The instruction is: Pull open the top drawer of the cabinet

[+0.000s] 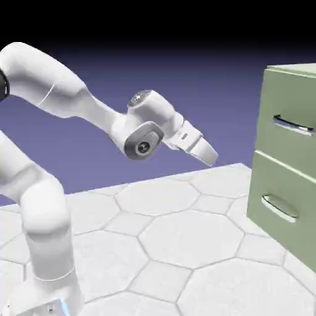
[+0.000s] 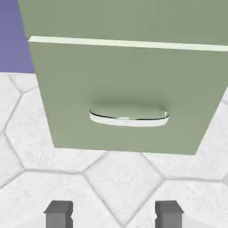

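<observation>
Aiming low: spread, empty tool (image 1: 210, 157) faces the lower drawer's handle (image 2: 128, 116), risking missing the top drawer (image 1: 290, 126)

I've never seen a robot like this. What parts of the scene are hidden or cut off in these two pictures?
- Boxy sage-green cabinet: its right part is cut off by the exterior view's right edge.
- Top drawer's shiny silver bar handle: outside the hand view, which centres on the lower drawer's paler curved handle.
- White arm's pincer: only its grey tips show at the hand view's bottom edge.
</observation>
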You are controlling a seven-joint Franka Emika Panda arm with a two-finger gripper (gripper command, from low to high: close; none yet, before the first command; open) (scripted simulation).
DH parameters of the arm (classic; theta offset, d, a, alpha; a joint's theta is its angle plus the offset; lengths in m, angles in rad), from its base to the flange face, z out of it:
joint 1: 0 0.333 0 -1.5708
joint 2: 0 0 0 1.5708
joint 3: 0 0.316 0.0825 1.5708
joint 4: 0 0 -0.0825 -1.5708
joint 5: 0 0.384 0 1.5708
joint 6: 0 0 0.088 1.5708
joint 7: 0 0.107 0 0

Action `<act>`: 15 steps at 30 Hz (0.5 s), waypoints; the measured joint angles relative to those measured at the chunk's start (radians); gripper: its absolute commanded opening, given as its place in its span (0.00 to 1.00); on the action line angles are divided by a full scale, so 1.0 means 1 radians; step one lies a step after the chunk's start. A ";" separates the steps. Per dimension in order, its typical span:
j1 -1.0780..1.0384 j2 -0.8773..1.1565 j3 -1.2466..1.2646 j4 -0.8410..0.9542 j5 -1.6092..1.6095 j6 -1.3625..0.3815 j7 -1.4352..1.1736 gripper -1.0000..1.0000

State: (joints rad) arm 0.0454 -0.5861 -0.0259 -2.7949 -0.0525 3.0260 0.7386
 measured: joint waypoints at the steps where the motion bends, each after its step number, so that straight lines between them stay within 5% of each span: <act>1: 0.028 -0.013 -0.021 0.013 -0.043 -0.009 -0.002 0.50; 15: 0.416 -0.201 -0.322 0.188 -0.652 -0.136 -0.030 0.50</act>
State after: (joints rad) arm 0.4614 -0.7870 -0.3481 -2.6066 -0.7048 2.8899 0.7090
